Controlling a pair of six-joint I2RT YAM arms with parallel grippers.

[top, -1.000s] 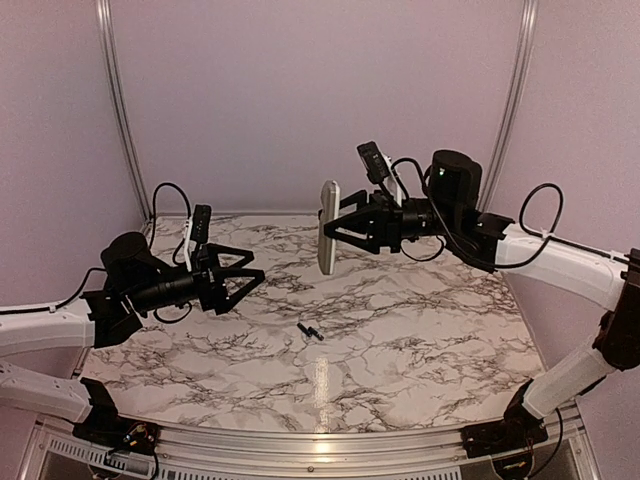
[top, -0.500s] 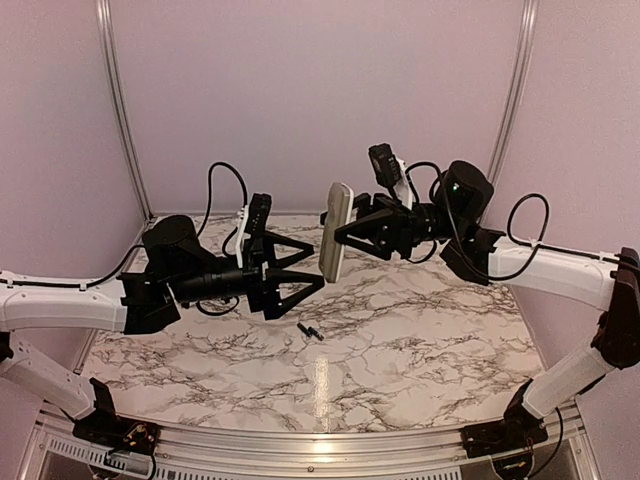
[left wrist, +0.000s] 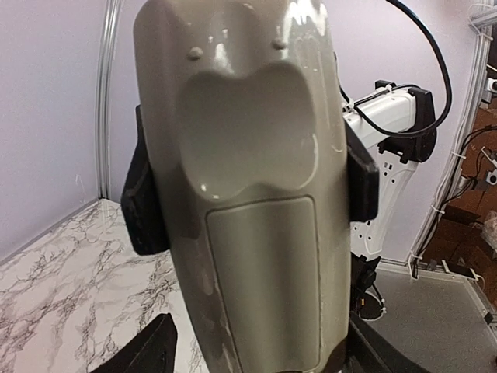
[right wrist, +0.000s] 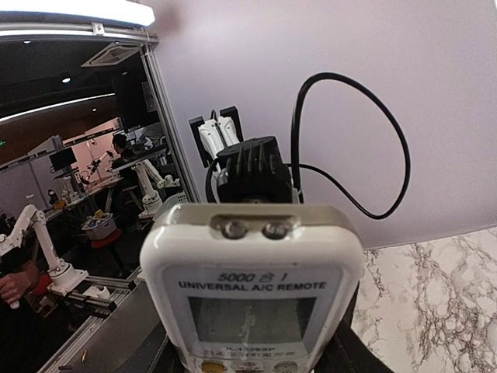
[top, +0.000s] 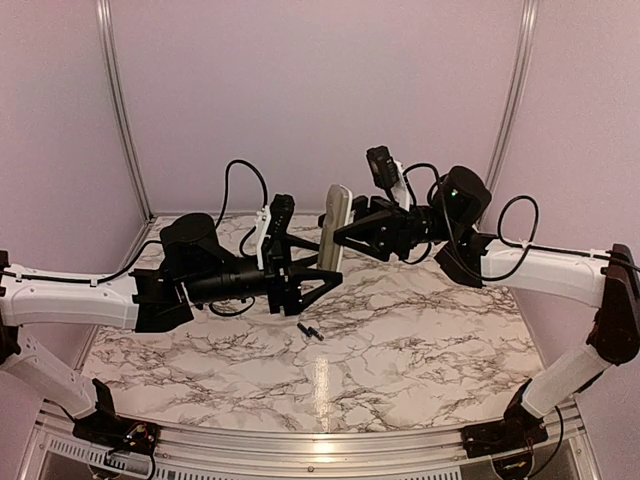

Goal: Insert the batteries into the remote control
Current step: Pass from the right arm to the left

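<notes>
Remote control (top: 334, 228) upright above the veined marble table (top: 420, 330). Glossy tan-grey back with a scooped recess and a flat rectangular panel. White front with a dark grey screen. Right gripper (top: 338, 236) clamps its sides. Left gripper (top: 326, 260) is spread wide astride the lower end, gripping nothing.

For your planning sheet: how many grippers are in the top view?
2. The left gripper is at the remote, mid-air; the right gripper holds it from the right. None seems hidden.

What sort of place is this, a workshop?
Probably a robotics lab: the left arm and right arm work over a marble-patterned table in a plain-walled booth; other white robot arms stand on benches beyond.
</notes>
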